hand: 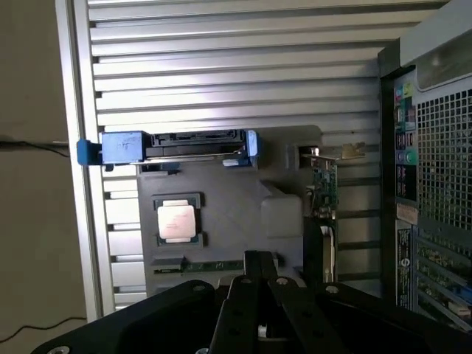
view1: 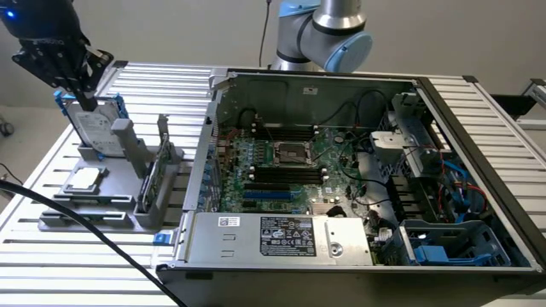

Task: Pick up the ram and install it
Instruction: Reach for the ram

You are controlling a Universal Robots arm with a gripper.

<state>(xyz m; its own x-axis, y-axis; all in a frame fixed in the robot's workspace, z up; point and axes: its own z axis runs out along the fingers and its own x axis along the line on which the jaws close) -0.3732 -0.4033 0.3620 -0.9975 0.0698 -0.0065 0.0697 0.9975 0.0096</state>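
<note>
The ram [hand: 210, 265] is a thin green strip lying edge-up in a slot of the grey holder [hand: 236, 214], beside the square silver processor chip [hand: 177, 220]. My black gripper [hand: 257, 259] is shut with nothing between its fingers, and in the wrist view its tips line up with one end of the ram. In the exterior view the gripper [view1: 88, 102] hangs at the far left, above the holder [view1: 119, 185] and close to the top of the upright hard drive [view1: 92, 125]. Black memory slots [view1: 286, 174] lie on the motherboard inside the open computer case [view1: 444, 128].
A silver hard drive with blue rails [hand: 177, 146] stands at the holder's far end. A green expansion card [hand: 324, 184] stands upright in the holder, on the side toward the case. The slatted metal table [view1: 51, 256] carries everything, and a black cable [view1: 94, 236] crosses its front.
</note>
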